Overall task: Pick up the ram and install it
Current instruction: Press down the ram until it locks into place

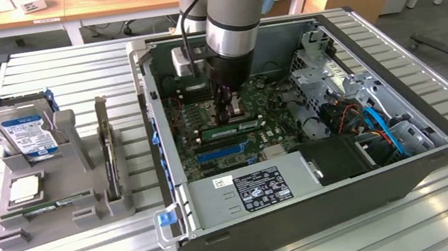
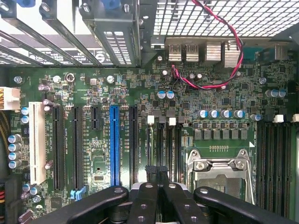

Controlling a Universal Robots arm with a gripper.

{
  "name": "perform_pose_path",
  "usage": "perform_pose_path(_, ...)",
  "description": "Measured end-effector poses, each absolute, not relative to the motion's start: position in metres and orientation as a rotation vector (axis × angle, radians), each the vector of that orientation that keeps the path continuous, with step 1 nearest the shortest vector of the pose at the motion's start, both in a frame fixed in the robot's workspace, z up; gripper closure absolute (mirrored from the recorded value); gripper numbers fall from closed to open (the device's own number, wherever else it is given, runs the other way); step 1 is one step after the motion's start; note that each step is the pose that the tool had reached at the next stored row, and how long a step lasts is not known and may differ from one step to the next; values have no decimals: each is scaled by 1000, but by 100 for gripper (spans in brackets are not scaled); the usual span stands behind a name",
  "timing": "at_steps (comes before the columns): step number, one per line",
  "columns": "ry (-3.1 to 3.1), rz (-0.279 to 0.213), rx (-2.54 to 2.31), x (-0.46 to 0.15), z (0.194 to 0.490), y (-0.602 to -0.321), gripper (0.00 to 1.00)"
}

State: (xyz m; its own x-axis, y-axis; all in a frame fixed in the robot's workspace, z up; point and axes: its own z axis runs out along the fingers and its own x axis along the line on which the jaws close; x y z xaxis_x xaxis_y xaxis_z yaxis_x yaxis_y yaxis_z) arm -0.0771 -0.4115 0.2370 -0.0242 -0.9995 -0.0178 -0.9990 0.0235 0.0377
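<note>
The ram [image 1: 229, 127], a thin green stick, stands on edge in a slot on the motherboard [image 1: 204, 112] inside the open computer case [image 1: 307, 216]. My gripper [image 1: 227, 113] reaches down into the case with its tips right over the ram's top edge; I cannot tell whether they touch it. In the wrist view the black fingers [image 2: 145, 196] are pressed together, shut, with the gripper [image 2: 156, 169] over the narrow black memory slots [image 2: 163, 140] beside the processor socket [image 2: 222, 168]. Nothing is gripped between them.
A grey holder [image 1: 12, 241] at the exterior view's left carries a hard drive [image 1: 22, 131], a silver processor chip [image 1: 26, 186], a green stick [image 1: 55, 204] and an upright dark card [image 1: 107, 148]. Case walls, power supply [image 1: 250, 187], blue cables [image 1: 382, 126] and drive cage [image 1: 332, 77] surround the board.
</note>
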Motion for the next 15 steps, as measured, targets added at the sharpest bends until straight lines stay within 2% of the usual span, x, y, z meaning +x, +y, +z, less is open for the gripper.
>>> perform_pose_path(15, -2238, -62, 2185, -77, 233, -411, 90)
